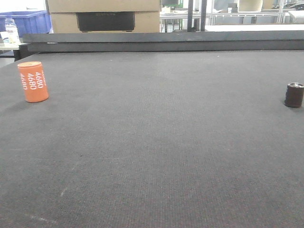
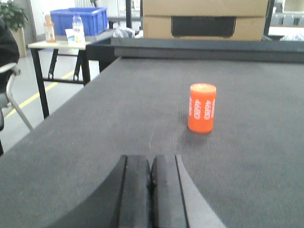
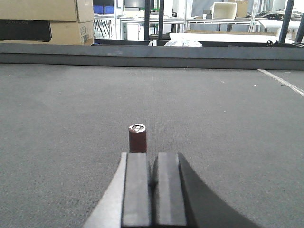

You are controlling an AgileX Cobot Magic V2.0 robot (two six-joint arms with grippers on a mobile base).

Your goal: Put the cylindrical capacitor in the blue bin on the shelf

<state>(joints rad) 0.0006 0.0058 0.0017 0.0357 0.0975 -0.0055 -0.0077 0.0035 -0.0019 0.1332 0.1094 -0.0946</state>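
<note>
The capacitor (image 1: 294, 95), a small dark brown cylinder with a metal top, stood upright on the grey bench (image 1: 156, 156), far to the right in the front view. In the right wrist view it was just ahead of the right fingers (image 3: 137, 190), not touching them. These fingers were pressed together with no gap, and the left fingers (image 2: 137, 190) were pressed together too, holding nothing. Ahead of the left fingers, well apart from the capacitor, stood an orange can (image 2: 202, 108) printed with 4680, which I judged not to be the task's thing. The capacitor looked light and stiff, with a smooth sleeve that may slip a little. Being short and narrow, it would probably tip if pushed from one side. I would open the right fingers and take it across the middle of its side wall, below the metal top. A blue crate (image 2: 85, 19) stood on a side table (image 2: 52, 46) at the left, but the background was small and blurred, so I could not tell surely where the shelf with the blue bin was.
</note>
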